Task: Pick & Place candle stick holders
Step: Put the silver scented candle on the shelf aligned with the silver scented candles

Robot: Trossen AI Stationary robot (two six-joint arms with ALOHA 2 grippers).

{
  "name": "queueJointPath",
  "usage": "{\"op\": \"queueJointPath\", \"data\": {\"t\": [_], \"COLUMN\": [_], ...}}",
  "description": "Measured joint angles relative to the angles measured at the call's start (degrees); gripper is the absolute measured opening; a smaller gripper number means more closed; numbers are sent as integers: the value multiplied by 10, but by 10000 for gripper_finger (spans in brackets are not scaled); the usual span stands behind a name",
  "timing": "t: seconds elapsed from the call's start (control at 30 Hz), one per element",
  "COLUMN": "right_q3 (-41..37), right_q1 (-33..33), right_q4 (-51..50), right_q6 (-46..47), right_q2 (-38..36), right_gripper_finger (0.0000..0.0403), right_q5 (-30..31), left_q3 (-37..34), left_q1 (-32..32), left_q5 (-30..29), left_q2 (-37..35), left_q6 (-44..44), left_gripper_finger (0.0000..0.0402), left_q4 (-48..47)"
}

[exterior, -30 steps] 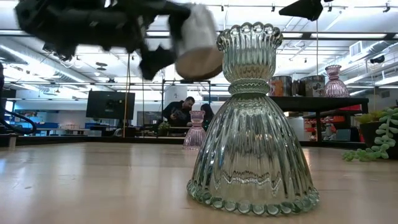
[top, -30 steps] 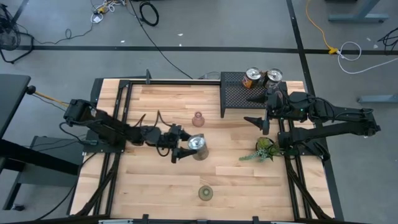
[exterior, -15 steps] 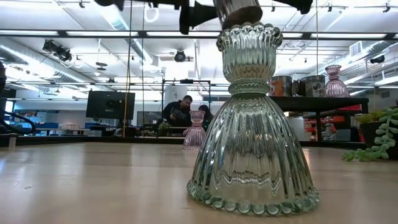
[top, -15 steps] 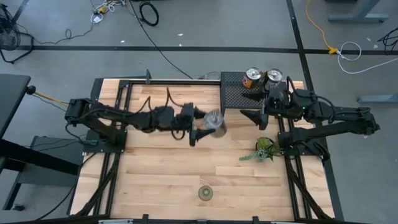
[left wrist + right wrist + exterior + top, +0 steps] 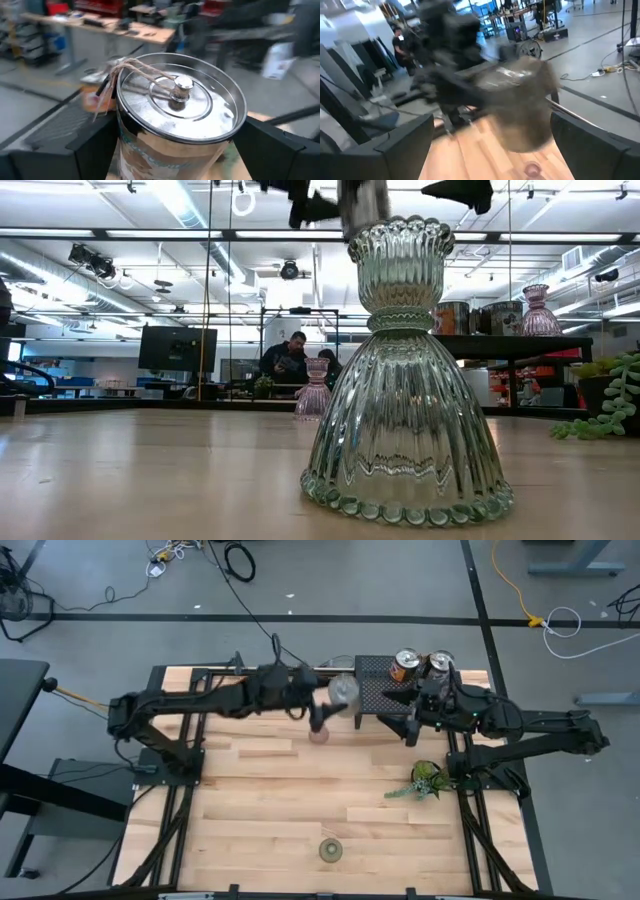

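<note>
Wood table (image 5: 260, 830): 2 lidded cans (image 5: 422, 664) on rack (image 5: 378, 690) upper right, left gripper (image 5: 333, 708) pinching 3rd lidded can (image 5: 343, 691) beside it, right gripper (image 5: 402, 712) spread; pink (image 5: 318, 732) & green (image 5: 330, 850) holders left.

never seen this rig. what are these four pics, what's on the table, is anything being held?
It is a table robot with two dark arms, each ending in a two-finger gripper.

High view: camera overhead. Low view: camera at table-top height. The other two sit on the wrists.

The left gripper holds a lidded can in the air near the black mesh rack; the left wrist view shows it close up. The right gripper is open and empty beside the rack.

Two more lidded cans stand on the rack. On the wooden table: a pink glass holder, a greenish glass holder, large in the low view, and a plant sprig.
</note>
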Motion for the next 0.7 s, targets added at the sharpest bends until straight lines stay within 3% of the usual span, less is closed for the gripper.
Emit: {"op": "queueJointPath", "data": {"t": [0.2,0.43,0.7], "right_q3": [0,0,0], "right_q1": [0,0,0], "right_q4": [20,-13,-22], "right_q6": [-15,-5,12], "right_q2": [-7,-5,-5], "right_gripper_finger": [396,396,396], "right_q5": [14,44,45], "left_q3": [-2,6,137], "left_q1": [78,118,145], "left_q5": [80,123,137], "left_q2": [33,95,214], "left_q6": [-6,-8,47], "left_gripper_finger": [358,358,358], "left_q4": [25,104,103]}}
